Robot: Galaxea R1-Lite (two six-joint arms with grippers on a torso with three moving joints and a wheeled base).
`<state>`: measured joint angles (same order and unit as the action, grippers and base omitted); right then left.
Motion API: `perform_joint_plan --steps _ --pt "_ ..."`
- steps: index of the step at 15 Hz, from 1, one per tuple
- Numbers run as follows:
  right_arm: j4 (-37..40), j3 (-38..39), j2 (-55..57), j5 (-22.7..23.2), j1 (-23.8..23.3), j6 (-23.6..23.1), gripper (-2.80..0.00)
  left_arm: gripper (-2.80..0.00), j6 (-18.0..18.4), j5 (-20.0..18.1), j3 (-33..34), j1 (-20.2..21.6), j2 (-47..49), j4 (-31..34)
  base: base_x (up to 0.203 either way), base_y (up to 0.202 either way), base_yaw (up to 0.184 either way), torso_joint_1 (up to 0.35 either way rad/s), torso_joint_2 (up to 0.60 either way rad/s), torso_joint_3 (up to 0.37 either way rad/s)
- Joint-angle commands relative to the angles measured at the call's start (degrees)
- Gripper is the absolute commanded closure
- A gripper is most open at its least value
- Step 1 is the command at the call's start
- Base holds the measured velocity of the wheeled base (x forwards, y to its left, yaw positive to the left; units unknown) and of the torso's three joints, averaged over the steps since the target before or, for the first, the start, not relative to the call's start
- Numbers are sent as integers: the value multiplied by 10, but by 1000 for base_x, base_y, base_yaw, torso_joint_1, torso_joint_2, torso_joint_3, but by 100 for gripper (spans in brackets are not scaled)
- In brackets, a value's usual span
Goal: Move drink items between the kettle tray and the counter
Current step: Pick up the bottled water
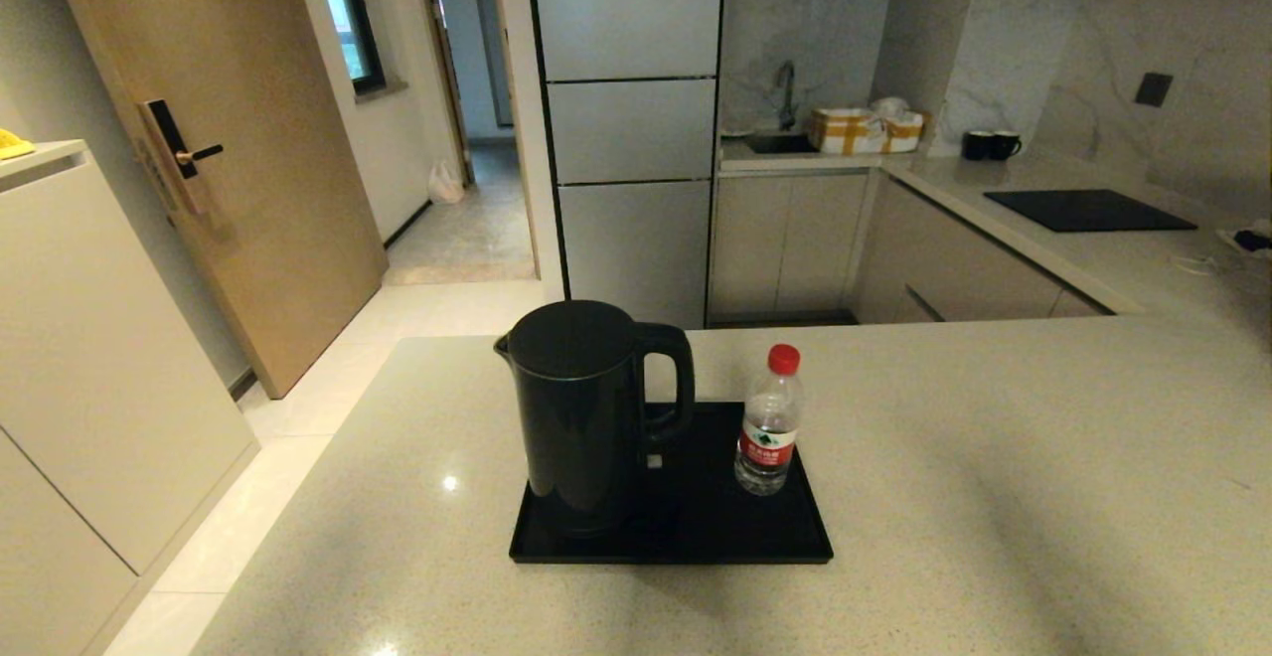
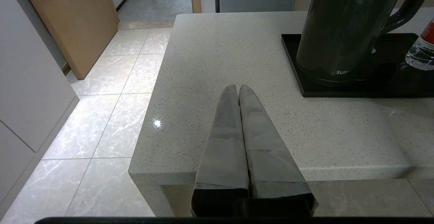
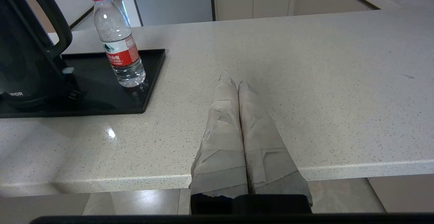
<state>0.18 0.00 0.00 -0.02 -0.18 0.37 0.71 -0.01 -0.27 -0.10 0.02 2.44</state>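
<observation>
The tall glossy black kettle (image 1: 581, 412) stands on the left half of the black tray (image 1: 696, 527), handle toward the right. On the tray's right side stands the clear water bottle (image 1: 768, 422) with its red cap and red label. Both arms are out of the head view. My left gripper (image 2: 238, 87) is shut and empty over the counter's near edge (image 2: 220, 61), to the left of the tray (image 2: 295, 64) and kettle (image 2: 342, 30). My right gripper (image 3: 234, 80) is shut and empty over the counter (image 3: 305, 64), to the right of the tray (image 3: 149, 78) and bottle (image 3: 118, 44).
The beige counter (image 1: 994, 497) runs on to the right and back, where a black cooktop panel (image 1: 1088, 209) lies flush. Two dark mugs (image 1: 991, 145) and a taped box (image 1: 863, 129) sit by the far sink. The counter's left edge drops to tiled floor (image 2: 108, 115).
</observation>
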Motion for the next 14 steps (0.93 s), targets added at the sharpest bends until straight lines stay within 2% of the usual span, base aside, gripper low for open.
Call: perform_joint_plan --steps 1,14 --pt "0 0 1 0 0 0 0 0 0 -1 0 0 0 0 0 0 0 0 0 0" --pt "0 0 2 0 0 3 0 0 0 0 -1 0 0 0 0 0 0 0 0 0"
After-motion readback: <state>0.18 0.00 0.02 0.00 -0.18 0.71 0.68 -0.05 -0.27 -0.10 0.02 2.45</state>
